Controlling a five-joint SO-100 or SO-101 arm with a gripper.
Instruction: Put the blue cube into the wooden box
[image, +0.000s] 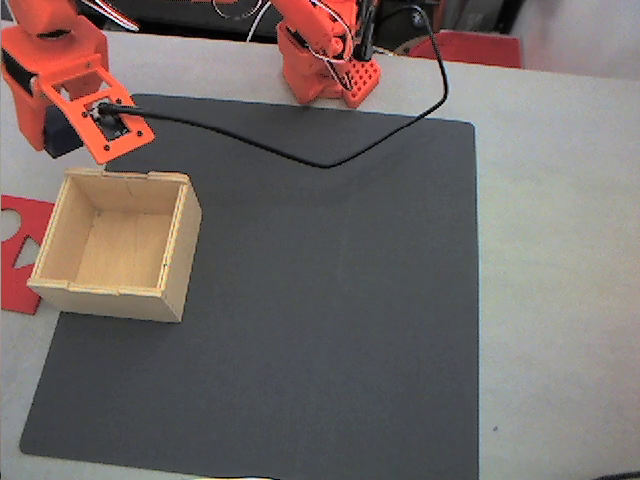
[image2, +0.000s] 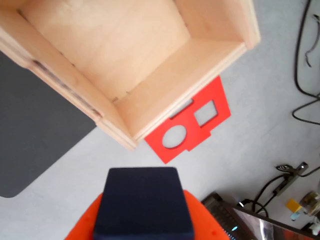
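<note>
- Here, in the fixed view, the orange gripper (image: 100, 120) is hovering just beyond the wooden box's (image: 180, 250) far wall; I cannot tell the finger state.
- In the wrist view, the blue cube (image2: 143, 202) is sitting clamped in the fingers, with the box opening lying ahead.

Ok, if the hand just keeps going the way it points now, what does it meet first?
Probably the wooden box's near corner wall rather than its opening. The hand, carrying the blue cube, looks short of the box; depth is unclear.
</note>
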